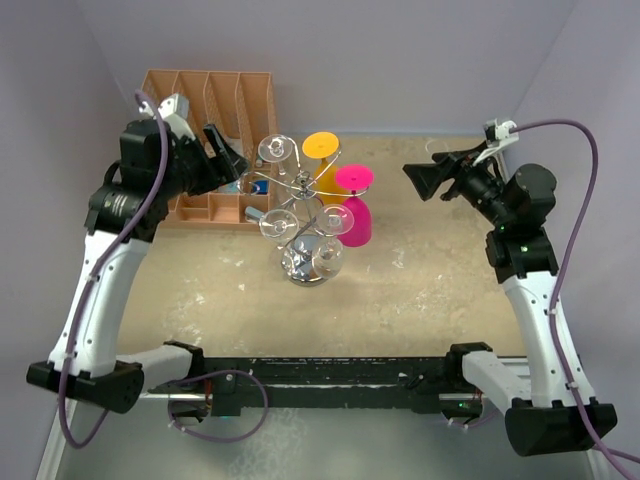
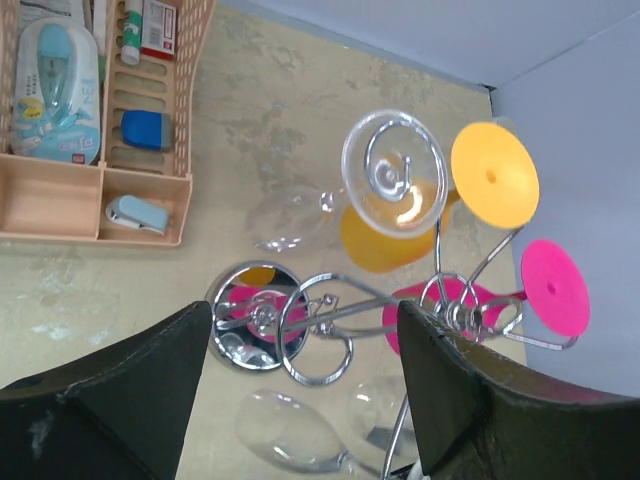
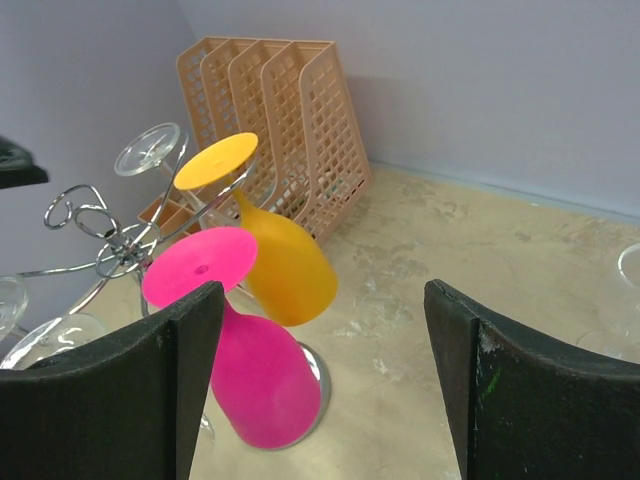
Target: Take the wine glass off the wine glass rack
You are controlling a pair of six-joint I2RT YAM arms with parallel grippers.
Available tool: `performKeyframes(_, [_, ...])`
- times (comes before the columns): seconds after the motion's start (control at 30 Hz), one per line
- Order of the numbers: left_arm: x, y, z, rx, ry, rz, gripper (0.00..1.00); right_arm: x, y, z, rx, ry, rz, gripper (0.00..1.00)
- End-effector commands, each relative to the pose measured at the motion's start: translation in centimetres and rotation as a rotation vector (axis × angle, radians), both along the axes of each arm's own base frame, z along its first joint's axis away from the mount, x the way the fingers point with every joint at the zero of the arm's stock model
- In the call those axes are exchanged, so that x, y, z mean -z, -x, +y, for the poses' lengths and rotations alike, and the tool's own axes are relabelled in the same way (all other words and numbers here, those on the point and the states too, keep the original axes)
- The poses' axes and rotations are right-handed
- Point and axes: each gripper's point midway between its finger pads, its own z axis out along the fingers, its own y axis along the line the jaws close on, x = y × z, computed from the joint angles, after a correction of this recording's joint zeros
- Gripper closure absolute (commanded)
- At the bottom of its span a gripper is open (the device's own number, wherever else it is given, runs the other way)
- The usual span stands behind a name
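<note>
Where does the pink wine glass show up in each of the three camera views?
Top external: pink wine glass right of centre, on the wine glass rack's right side.
Left wrist: pink wine glass at the right edge, foot facing the camera.
Right wrist: pink wine glass lower left, hanging bowl down.
Shared landmark: the orange wine glass right beside it, in all three.

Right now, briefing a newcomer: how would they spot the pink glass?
An orange organizer stands back left on the table. Beside it is the silver rack; the pink glass hangs inverted on its right. Its neighbours are an orange glass and clear glasses; it alone is pink.
</note>
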Motion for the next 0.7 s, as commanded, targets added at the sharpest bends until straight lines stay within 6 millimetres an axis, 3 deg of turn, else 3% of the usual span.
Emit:
performKeyframes(0.0, [-1.9, -3.3, -1.5, 0.015, 0.052, -0.041, 0.29, -2.7, 2.1, 0.2, -0.026, 0.008, -0.099, 0.17])
performKeyframes(0.33, [-1.1, -7.1, -5.7, 0.127, 0.24, -0.019, 0.36, -4.3, 3.7, -0.1, -0.015, 0.002, -0.14, 0.16])
performKeyframes(0.67, [0.1, -8.7, -6.3, 0.103, 0.291, 0.019, 0.53, -4.8, 4.1, -0.3, -0.003, 0.0, -0.165, 0.16])
